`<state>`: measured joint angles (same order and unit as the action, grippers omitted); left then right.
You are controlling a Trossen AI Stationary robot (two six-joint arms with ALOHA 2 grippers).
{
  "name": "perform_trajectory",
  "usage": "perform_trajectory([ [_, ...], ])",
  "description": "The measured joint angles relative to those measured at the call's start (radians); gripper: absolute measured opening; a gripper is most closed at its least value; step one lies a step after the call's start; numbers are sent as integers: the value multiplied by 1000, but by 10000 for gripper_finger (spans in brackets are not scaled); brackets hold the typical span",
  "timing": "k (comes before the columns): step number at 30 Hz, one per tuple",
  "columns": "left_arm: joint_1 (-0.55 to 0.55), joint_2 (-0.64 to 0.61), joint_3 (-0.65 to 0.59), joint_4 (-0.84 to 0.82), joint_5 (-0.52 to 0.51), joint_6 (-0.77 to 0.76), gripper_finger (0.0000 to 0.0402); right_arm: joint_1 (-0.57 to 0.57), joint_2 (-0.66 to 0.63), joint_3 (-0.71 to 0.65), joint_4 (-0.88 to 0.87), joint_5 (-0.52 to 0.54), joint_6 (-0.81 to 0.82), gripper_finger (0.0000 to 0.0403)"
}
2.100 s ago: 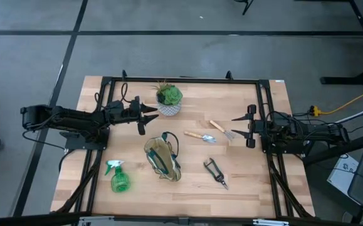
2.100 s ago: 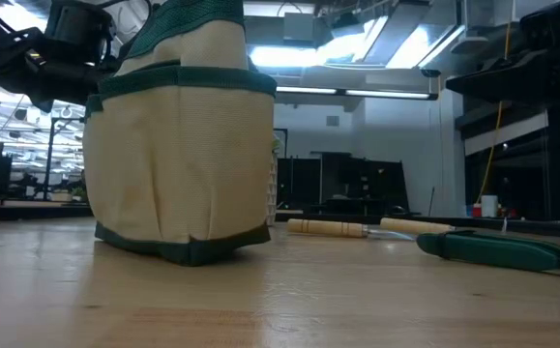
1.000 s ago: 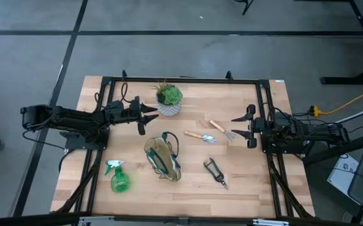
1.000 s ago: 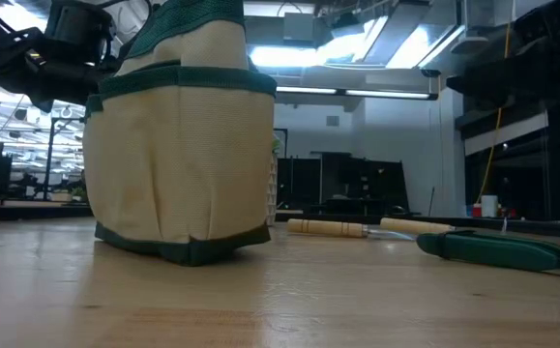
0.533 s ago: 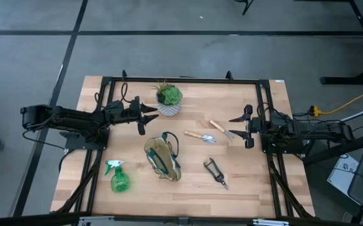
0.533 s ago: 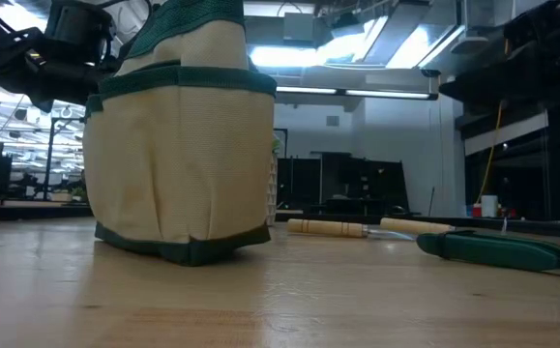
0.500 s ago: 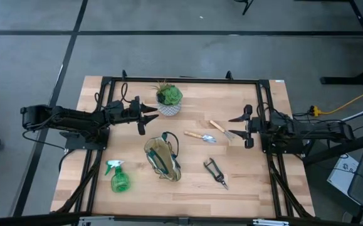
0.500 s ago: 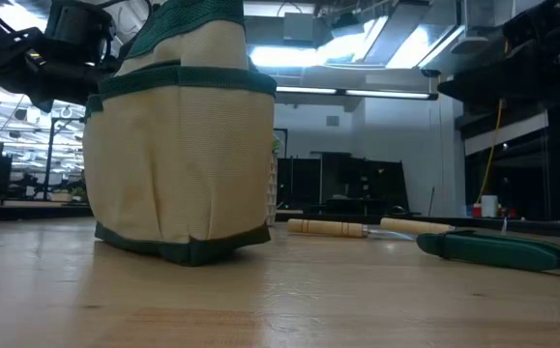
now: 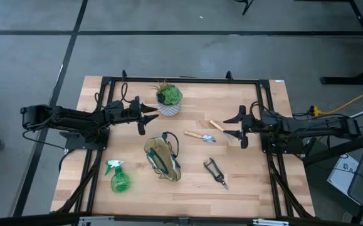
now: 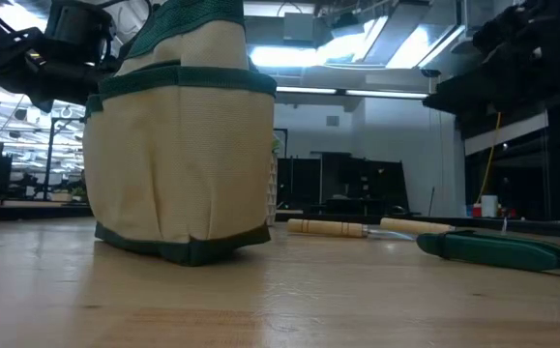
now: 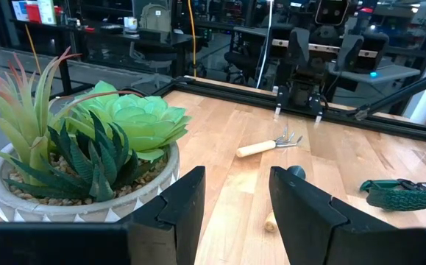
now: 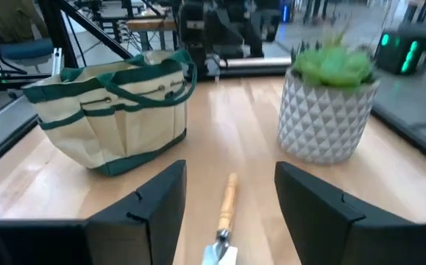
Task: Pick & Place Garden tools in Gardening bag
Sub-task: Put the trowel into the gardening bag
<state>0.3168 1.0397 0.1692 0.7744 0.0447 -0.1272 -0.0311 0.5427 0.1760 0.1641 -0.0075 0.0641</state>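
The tan gardening bag (image 9: 162,158) with green trim stands on its base at the table's middle, open at the top; it also shows in the low view (image 10: 183,145). The trowel (image 9: 200,135) and the fork (image 9: 220,129) lie flat to its right. The pruner (image 9: 215,172) lies nearer the front, and the green spray bottle (image 9: 118,177) lies at the front left. My right gripper (image 9: 230,126) is open, just right of the fork, touching nothing. A wooden-handled tool (image 12: 229,199) lies ahead between its fingers. My left gripper (image 9: 148,119) is open and empty beside the potted plant.
A potted green plant (image 9: 168,99) in a white pot stands at the far middle, close to my left gripper (image 11: 235,213). A black frame (image 9: 181,80) runs around the table. There is bare wood along the near edge, to the right of the pruner.
My right gripper has gone toward the table's left, closer to the fork and trowel, still open. The tools and the bag have not moved.
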Motion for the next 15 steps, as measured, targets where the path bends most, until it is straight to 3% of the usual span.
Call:
perform_trajectory([
  [10, 0, 0, 0, 0, 0, 0, 148, 89, 186, 13, 16, 83, 179, 210],
  [15, 0, 0, 0, 0, 0, 0, 148, 147, 284, 13, 106, 148, 180, 210],
])
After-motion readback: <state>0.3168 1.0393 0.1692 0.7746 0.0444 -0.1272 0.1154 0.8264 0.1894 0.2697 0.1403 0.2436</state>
